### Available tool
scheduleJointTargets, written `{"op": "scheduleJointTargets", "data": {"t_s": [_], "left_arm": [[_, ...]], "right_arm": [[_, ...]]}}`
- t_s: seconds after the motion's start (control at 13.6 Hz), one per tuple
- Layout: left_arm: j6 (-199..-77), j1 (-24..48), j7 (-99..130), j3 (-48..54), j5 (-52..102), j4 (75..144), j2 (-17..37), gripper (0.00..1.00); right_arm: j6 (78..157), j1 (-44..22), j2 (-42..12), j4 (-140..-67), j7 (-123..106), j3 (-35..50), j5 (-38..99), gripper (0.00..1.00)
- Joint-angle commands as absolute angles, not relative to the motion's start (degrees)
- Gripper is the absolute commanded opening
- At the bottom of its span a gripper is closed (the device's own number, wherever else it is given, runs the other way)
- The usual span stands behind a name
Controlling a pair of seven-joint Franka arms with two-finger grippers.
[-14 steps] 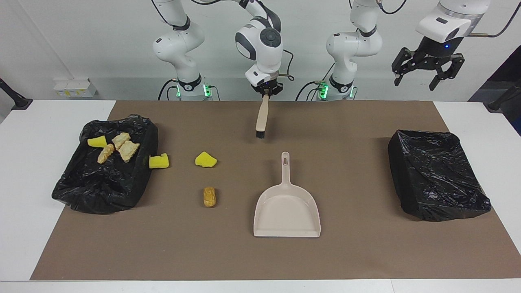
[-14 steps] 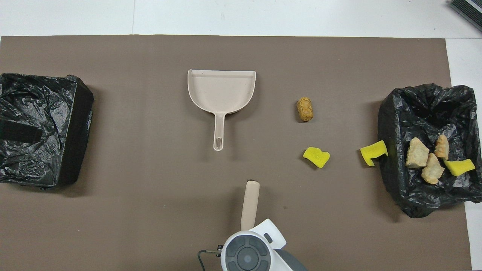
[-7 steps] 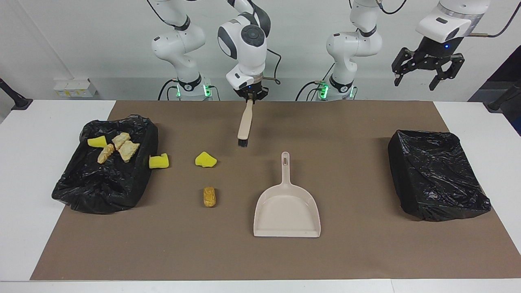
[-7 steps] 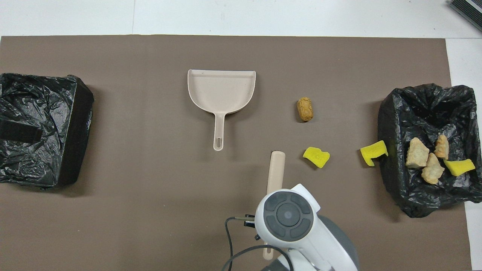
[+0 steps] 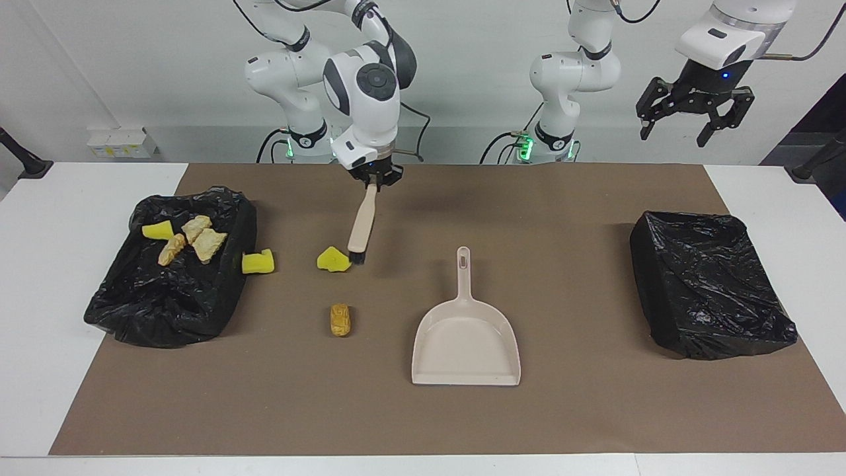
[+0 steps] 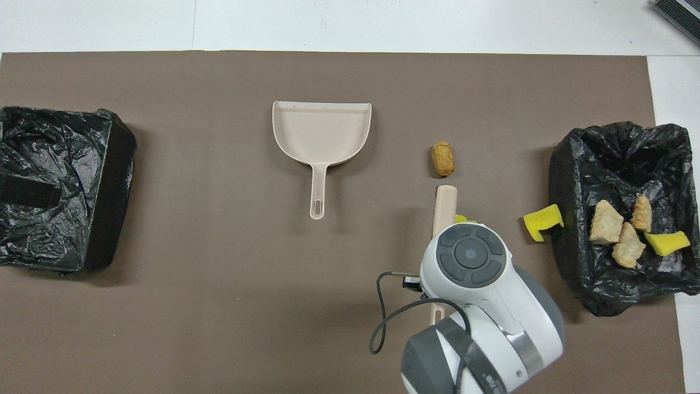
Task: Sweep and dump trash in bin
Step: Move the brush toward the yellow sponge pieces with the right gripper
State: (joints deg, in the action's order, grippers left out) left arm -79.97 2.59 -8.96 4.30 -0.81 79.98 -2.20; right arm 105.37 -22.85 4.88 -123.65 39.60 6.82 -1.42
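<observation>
A big white table [image 5: 59,297] holds a wide brown mat [image 5: 595,410] that covers most of its top. A plain pale wall [image 5: 165,79] stands at the robots' end of the room. A small white box [image 5: 122,142] sits at the foot of that wall; no words on it can be read.

Two black bag-lined bins sit on the mat. The bin with trash in it [image 5: 168,291] is at the right arm's end of the table. The other bin [image 5: 710,291] is at the left arm's end.

The beige dustpan [image 5: 466,344] lies flat on the mat between the bins, with its handle pointing toward the robots.

The right gripper [image 5: 374,180] is clamped on the top of the brush [image 5: 362,225]. The brush hangs tilted, bristles down, just beside one yellow sponge chunk [image 5: 332,259] on the mat. I cannot tell if the bristles touch it.

The left gripper [image 5: 694,122] waits high in the air over the left arm's end of the table, with its fingers spread apart.

A second yellow chunk [image 5: 258,262] rests against the wall of the bin with trash in it. A tan ridged piece [image 5: 340,319] lies on the mat, farther from the robots than the sponge chunk by the brush. Inside that bin lie three tan pieces [image 5: 198,241] and one more yellow bit [image 5: 157,230].
</observation>
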Motion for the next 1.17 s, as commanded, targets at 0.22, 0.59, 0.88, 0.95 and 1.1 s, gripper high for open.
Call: {"op": "scheduleJointTargets", "data": {"t_s": [0.22, 0.59, 0.88, 0.95, 1.1], "left_arm": [[-80.5, 1.8, -9.6, 4.5, -0.4, 81.7, -3.6, 1.0], [-80.5, 1.8, -9.6, 4.5, -0.4, 81.7, -3.6, 1.0], [-80.5, 1.8, -9.6, 4.6, -0.4, 81.7, -3.6, 1.0], [-80.5, 1.8, -9.6, 4.5, -0.4, 81.7, -3.6, 1.0], [-80.5, 1.8, -9.6, 4.5, -0.4, 81.7, -3.6, 1.0]], "right_arm": [[101.1, -16.6, 4.8, -124.1, 35.1, 7.5, -7.6, 0.0], [101.0, -7.3, 7.1, -129.7, 30.7, 7.6, -12.6, 0.0], [104.8, -1.9, 7.6, -133.9, 29.2, 7.6, -12.9, 0.0], [107.5, -0.8, 7.6, -135.4, 28.7, 7.6, -13.1, 0.0], [110.7, -0.5, 6.9, -135.9, 28.0, 7.7, -12.2, 0.0]]}}
